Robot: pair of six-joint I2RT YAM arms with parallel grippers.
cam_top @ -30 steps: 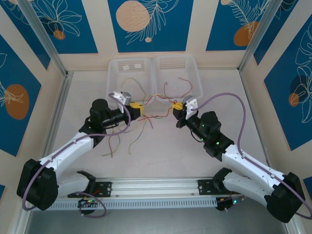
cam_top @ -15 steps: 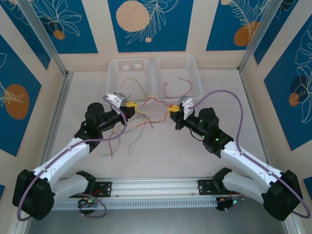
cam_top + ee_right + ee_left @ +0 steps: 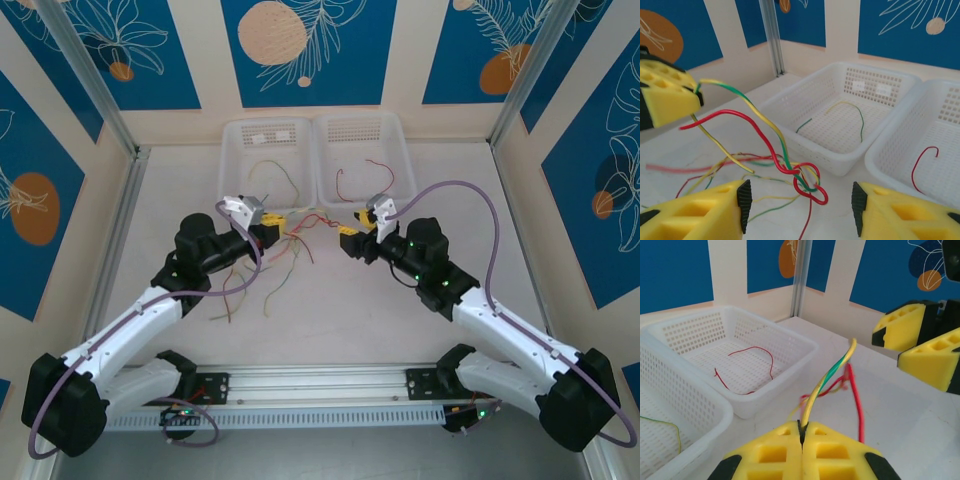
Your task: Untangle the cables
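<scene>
Cables (image 3: pixel 300 222): left hand (image 3: pixel 801 434) pinches a yellow-green one; open, empty right hand (image 3: pixel 800 207) has edged closer.

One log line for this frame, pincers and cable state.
left pincer: shut on yellow-green cable | right pincer: open, red cable knot ahead | status: knot not yet undone

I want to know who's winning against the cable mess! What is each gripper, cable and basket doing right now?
Left gripper: shut on the yellow-green cable.
Right gripper: open, gripping nothing.
Red cable: tangled with the yellow-green cable.
Left basket: holds one yellow-green wire.
Right basket: holds one red wire.
</scene>
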